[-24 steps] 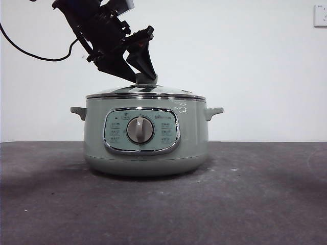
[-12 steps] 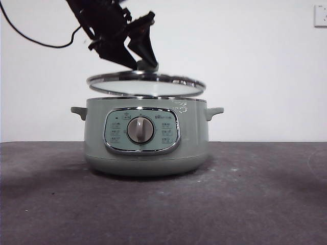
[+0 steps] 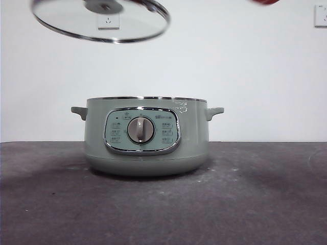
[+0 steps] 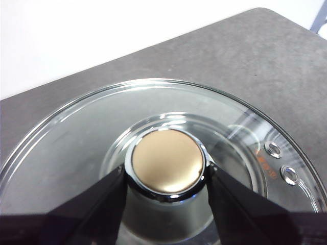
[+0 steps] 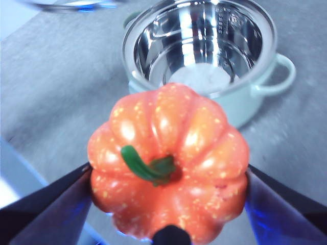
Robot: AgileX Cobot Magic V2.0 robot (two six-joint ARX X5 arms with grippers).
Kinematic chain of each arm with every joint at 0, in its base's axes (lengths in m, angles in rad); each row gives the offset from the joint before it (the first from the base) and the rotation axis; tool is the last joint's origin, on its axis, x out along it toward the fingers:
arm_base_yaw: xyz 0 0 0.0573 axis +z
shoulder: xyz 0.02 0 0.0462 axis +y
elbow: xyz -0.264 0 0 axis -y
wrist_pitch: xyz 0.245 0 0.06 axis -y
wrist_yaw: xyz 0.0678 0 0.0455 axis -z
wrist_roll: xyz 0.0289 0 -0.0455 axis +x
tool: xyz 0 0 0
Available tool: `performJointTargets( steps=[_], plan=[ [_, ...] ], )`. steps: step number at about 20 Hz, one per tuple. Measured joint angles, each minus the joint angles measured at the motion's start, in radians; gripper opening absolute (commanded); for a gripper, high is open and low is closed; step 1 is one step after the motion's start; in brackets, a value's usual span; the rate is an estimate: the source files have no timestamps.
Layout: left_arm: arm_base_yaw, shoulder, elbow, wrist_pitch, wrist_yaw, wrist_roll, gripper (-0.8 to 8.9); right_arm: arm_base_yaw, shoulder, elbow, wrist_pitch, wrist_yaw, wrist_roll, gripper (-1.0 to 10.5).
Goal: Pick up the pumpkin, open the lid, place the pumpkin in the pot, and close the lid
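The sage-green pot (image 3: 145, 135) stands open on the table, its steel inside showing in the right wrist view (image 5: 240, 104). My left gripper (image 4: 166, 176) is shut on the knob (image 4: 166, 161) of the glass lid (image 4: 76, 148). It holds the lid (image 3: 99, 20) high above and to the left of the pot; the gripper itself is out of the front view. My right gripper (image 5: 168, 178) is shut on the orange pumpkin (image 5: 168, 158), stem up, held high beside the pot. An orange-red sliver of the pumpkin (image 3: 265, 1) shows at the front view's top edge.
The dark grey table (image 3: 255, 194) stretches to both sides of the pot. A white wall stands behind, with a socket (image 3: 320, 15) at the upper right and another socket (image 3: 108, 21) seen through the lid.
The left gripper lifted the lid off the pot, up and to the left, and rose out of the front view. An orange-red sliver has appeared at the top right.
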Motion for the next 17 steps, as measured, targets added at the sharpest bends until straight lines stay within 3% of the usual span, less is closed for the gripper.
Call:
performJointTargets(
  steps=[5, 13, 17],
  plan=[
    [0.039, -0.169, 0.0, -0.106, 0.0, 0.013, -0.08, -0.007, 0.261, 0.068, 0.16, -0.003, -0.047, -0.1],
    [0.04, -0.305, 0.002, -0.214, 0.0, 0.013, -0.09, -0.058, 0.754, 0.505, 0.184, -0.006, -0.143, -0.1],
    [0.04, -0.346, 0.002, -0.256, 0.0, 0.014, -0.09, -0.087, 0.942, 0.63, 0.229, -0.027, -0.158, -0.1]
  ],
)
